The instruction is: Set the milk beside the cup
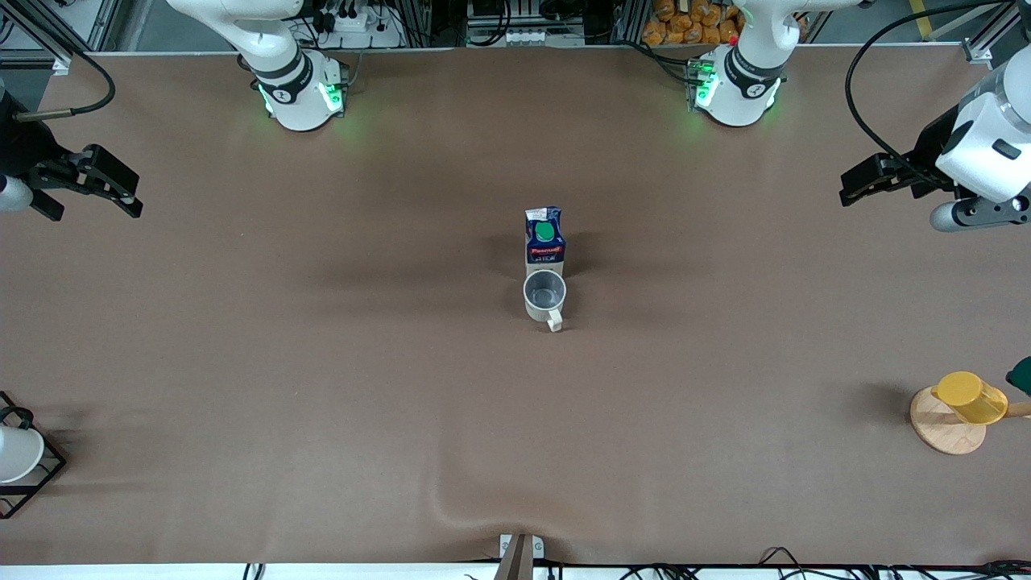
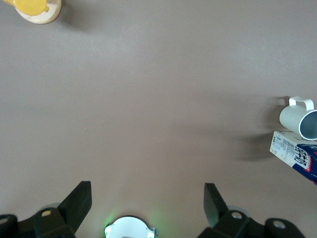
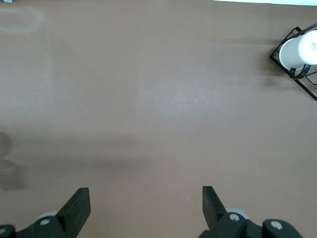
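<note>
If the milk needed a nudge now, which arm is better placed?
Probably the left. Its open hand has the milk carton and mug in its wrist view; the right hand, also open, sees neither.

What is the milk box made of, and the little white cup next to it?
The milk looks like printed cardboard: folded flat sides, a creased top, slightly shiny print. Its green cap is probably plastic. The cup looks like glazed ceramic, smooth cream-white with a grey inside, though painted metal or plastic could look the same. Both grippers, left and right, are open at the table's ends.
</note>
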`<state>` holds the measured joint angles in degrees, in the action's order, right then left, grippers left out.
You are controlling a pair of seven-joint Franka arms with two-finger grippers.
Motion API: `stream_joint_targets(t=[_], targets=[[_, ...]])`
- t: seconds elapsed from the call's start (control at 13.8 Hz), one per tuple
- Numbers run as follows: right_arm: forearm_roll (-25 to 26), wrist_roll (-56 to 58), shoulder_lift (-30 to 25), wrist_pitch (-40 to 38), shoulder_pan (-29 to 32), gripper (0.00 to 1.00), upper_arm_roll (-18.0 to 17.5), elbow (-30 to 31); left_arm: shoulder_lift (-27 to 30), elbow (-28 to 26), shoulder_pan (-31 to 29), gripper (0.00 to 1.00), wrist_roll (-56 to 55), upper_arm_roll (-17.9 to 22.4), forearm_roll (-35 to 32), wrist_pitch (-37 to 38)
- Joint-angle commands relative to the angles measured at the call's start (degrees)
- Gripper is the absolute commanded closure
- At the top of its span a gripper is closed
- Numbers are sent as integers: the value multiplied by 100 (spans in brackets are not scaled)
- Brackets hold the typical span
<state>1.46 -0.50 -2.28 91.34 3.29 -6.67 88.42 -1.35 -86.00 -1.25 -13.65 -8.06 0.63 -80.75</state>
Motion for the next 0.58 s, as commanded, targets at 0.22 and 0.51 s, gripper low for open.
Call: stream_joint_targets(t=[0.22, 0.51], targets=[[-23, -108, 61, -29, -30, 0, -1, -35, 416, -294, -68, 0, 108, 33, 25, 51], [-23, -99, 61, -29, -39, 0, -1, -27, 416, -277, -121, 0, 117, 33, 25, 51]])
